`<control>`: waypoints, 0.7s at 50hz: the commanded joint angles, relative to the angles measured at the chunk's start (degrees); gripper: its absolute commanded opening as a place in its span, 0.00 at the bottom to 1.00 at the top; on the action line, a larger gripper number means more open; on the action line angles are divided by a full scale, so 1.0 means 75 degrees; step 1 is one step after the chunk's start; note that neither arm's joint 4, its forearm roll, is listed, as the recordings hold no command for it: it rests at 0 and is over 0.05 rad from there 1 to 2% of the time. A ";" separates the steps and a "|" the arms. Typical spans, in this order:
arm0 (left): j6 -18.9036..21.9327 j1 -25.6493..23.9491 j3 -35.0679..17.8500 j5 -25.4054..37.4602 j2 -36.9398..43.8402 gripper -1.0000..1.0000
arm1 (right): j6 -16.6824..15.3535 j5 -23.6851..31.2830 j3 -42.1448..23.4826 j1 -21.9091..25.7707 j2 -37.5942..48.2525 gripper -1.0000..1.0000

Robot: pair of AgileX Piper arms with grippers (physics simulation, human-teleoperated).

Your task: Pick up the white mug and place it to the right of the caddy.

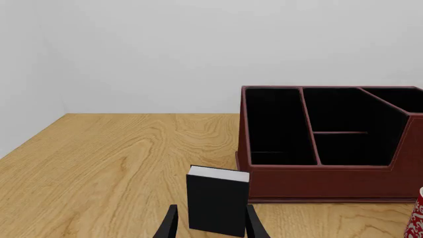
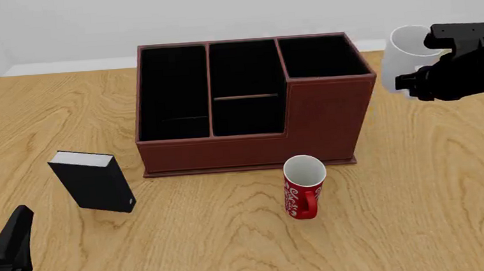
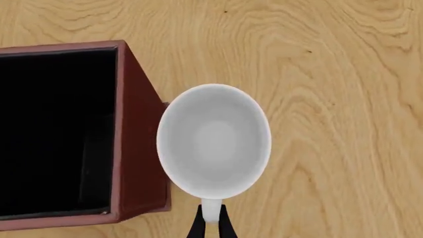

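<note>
The white mug point(image 2: 399, 60) hangs in the air just right of the caddy point(image 2: 247, 145), held by its handle in my right gripper point(image 2: 415, 77). In the right wrist view I look down into the mug point(image 3: 213, 141), its handle pinched between my fingers point(image 3: 210, 224), next to the caddy's right wall point(image 3: 135, 144). My left gripper point(image 2: 7, 254) rests low at the near left, open and empty; its fingers point(image 1: 210, 225) frame the small black box point(image 1: 217, 201). The caddy also shows in the left wrist view point(image 1: 330, 173).
A red mug with white lettering point(image 2: 302, 187) stands in front of the caddy; its edge shows in the left wrist view point(image 1: 415, 218). A small black box with a white top point(image 2: 94, 181) stands left of the caddy. The table's far edge meets a white wall.
</note>
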 commanded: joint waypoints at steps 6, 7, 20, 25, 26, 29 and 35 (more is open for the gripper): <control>0.0000 0.0000 0.0000 0.0000 0.0000 1.00 | -0.0025 -0.0249 0.0071 -0.0155 0.0588 0.00; 0.0000 0.0000 0.0000 0.0000 0.0000 1.00 | -0.0022 -0.0250 0.0087 -0.0158 0.0611 0.00; 0.0000 0.0000 0.0000 0.0000 0.0000 1.00 | -0.0009 -0.0430 0.0231 -0.0189 0.0882 0.00; 0.0000 0.0000 0.0000 0.0000 0.0000 1.00 | 0.0028 -0.0478 0.0267 -0.0154 0.0905 0.00; 0.0000 0.0000 0.0000 0.0000 0.0000 1.00 | 0.0015 -0.0492 0.0270 -0.0167 0.0911 0.00; 0.0000 0.0000 0.0000 0.0000 0.0000 1.00 | 0.0025 -0.0542 0.0311 -0.0147 0.0943 0.00; 0.0000 0.0000 0.0000 0.0000 0.0000 1.00 | -0.0039 -0.0684 0.0442 -0.0122 0.1065 0.00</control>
